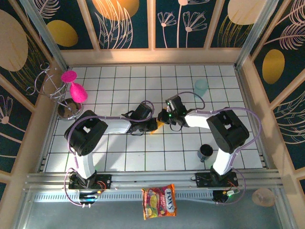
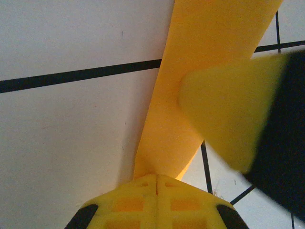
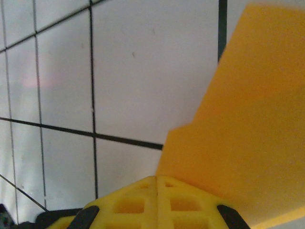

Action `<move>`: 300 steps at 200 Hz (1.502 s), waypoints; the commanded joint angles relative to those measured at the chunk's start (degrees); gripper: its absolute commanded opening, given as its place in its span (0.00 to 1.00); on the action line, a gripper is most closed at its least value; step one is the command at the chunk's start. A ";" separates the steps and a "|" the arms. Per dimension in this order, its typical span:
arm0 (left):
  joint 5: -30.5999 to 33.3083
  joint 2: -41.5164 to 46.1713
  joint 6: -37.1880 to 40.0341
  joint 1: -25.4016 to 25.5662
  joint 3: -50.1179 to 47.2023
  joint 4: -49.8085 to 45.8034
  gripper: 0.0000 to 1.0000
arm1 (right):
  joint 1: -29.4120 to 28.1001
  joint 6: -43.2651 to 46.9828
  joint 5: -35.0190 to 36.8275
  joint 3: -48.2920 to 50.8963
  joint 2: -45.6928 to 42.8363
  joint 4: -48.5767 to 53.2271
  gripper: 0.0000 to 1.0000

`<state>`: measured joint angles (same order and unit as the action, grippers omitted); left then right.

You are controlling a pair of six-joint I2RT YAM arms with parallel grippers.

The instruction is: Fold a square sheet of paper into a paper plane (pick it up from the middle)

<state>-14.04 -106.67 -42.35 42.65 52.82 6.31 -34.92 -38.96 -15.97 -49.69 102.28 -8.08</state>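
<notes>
The sheet of paper (image 1: 155,129), orange-yellow and folded narrow, hangs between both grippers over the middle of the tiled table. In the left wrist view the paper (image 2: 205,57) rises as a long strip from the tips of my left gripper (image 2: 157,175), whose jaws are shut on its end. A blurred yellow finger (image 2: 228,109) of the right gripper crosses in front of the strip. In the right wrist view my right gripper (image 3: 157,177) is shut, with the paper (image 3: 252,119) spreading up and right from its tips. From above, the left gripper (image 1: 152,125) and right gripper (image 1: 165,122) nearly touch.
A wire rack with a pink glass (image 1: 71,90) stands at the far left. A pale glass (image 1: 201,86) sits at the back right and a dark cup (image 1: 206,151) by the right arm's base. A snack packet (image 1: 159,201) lies in front of the rail. Walls enclose the table.
</notes>
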 commanded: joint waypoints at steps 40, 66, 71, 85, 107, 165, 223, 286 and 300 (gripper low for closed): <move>1.88 -2.43 -1.97 0.06 -3.86 -7.89 0.00 | 3.15 -1.06 4.89 4.61 2.68 -3.59 0.04; 2.44 -1.91 -3.79 0.12 -6.66 -7.42 0.00 | 8.70 0.48 5.67 7.77 1.71 -7.69 0.05; 2.45 -1.83 -4.17 0.12 -7.30 -7.17 0.00 | 9.90 0.96 5.81 8.13 1.60 -8.24 0.05; 2.06 -1.65 -5.25 0.07 -9.33 -6.07 0.00 | 13.06 2.05 6.23 9.18 1.01 -10.25 0.05; 1.43 -1.17 -6.16 0.12 -11.38 -4.71 0.00 | 16.95 3.34 6.48 9.32 0.89 -11.26 0.05; -0.71 0.04 -3.67 0.13 -7.33 -4.15 0.00 | 20.23 5.12 7.20 9.51 -2.59 -13.00 0.06; 0.25 7.42 -0.19 -0.70 3.42 -6.22 0.21 | 15.14 4.87 9.14 7.98 -13.84 -4.27 0.15; 6.87 20.10 -0.28 -7.21 -4.89 -5.39 0.53 | 3.92 -2.74 15.81 0.40 -14.37 13.67 0.40; 8.56 22.41 -0.20 -8.44 -8.15 -4.78 0.60 | 0.78 -5.34 18.79 -2.40 -12.80 18.67 0.44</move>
<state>-9.69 -87.15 -43.11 36.16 50.00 2.96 -30.39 -39.09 -3.81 -46.94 87.57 -0.73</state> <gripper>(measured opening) 0.551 0.409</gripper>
